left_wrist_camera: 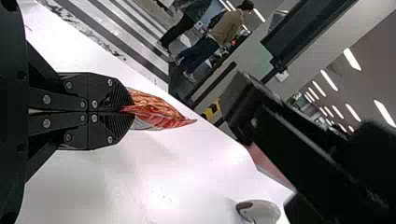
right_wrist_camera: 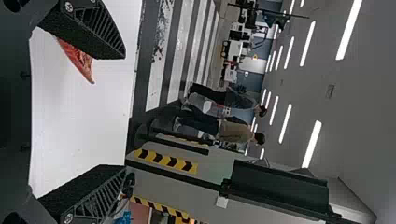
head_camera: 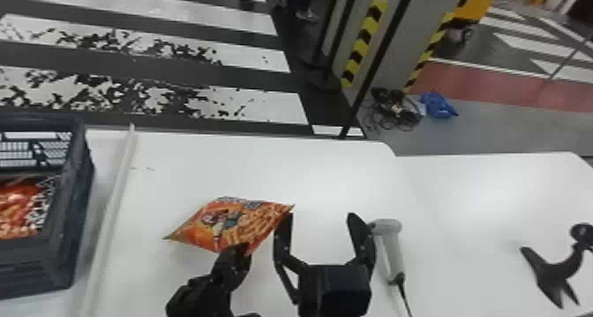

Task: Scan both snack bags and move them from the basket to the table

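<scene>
Right hand, wide, is beside the snack bag the left hand pinches.

An orange, picture-printed snack bag sits at the head view's seven o'clock; another bag, red-orange, lies inside the dark basket, nine o'clock from it.

Snack bag in left pincer

The head view's left edge cuts off the basket and the snack bag inside it; the left gripper hides part of the other snack bag; the bottom edge crops the cable of the scanner, the right edge the black stand; both bags' print is too blurred to read
</scene>
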### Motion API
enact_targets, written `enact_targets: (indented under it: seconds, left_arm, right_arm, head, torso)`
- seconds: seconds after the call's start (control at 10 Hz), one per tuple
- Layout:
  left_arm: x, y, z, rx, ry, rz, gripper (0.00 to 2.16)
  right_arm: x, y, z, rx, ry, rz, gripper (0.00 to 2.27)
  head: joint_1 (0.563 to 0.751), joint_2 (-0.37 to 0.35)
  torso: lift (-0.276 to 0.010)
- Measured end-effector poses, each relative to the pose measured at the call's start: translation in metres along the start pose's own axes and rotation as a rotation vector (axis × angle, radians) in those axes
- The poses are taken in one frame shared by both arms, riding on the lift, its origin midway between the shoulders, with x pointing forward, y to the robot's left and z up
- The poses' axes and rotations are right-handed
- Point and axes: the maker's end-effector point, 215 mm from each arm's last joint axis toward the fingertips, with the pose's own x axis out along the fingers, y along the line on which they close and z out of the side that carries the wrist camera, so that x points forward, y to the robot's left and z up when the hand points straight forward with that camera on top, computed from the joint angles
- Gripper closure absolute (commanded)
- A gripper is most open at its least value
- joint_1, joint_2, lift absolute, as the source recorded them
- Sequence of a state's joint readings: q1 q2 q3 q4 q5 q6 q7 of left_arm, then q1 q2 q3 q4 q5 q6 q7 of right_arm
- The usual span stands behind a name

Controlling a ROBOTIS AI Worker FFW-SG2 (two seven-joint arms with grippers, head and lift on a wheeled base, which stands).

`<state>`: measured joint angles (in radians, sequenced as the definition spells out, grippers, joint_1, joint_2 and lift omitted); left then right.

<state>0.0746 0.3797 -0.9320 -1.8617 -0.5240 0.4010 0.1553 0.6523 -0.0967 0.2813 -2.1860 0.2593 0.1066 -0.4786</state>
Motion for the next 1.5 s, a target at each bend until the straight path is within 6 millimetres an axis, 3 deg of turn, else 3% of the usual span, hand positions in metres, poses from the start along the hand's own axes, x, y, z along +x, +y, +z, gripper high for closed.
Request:
enact_targets:
  seconds: [0.2,0.4,0.6,1.1,1.4,1.5]
  left_arm:
    - [0.0,-0.02,-0.004,0.013,0.005,-0.032,1.38]
    - [-0.005,-0.038,-0.004,-0.003,-0.012,-0.04,0.0]
    - [-0.006,-0.037,-0.007,-0.078,-0.007,-0.037,0.03]
    - [-0.007,-0.003,-0.022,-0.192,0.001,0.022,0.03]
    - [-0.022,0.01,-0.024,-0.24,-0.023,0.067,0.03]
    - [-0.031,0.023,-0.026,-0.277,-0.037,0.097,0.03]
  right_arm:
    - [0.0,-0.001,0.001,0.002,-0.002,-0.003,0.08]
    - [0.001,-0.001,0.002,0.003,-0.005,-0.004,0.08]
    - [0.003,-0.001,0.004,0.004,-0.008,-0.005,0.08]
    - [0.003,-0.002,0.004,0.003,-0.008,-0.006,0.08]
    - [0.004,-0.002,0.004,0.01,-0.008,-0.004,0.08]
    - [0.006,-0.002,0.003,0.011,-0.007,-0.006,0.08]
  head:
    - [0.695,-0.35]
    - [0.695,-0.35]
    - [0.695,-0.35]
    - [0.695,-0.337]
    - [0.695,-0.321]
    - [0.695,-0.307]
  torso:
    - [-0.098]
    - [-0.098]
    - [-0.098]
    - [-0.098]
    - [-0.098]
    - [-0.098]
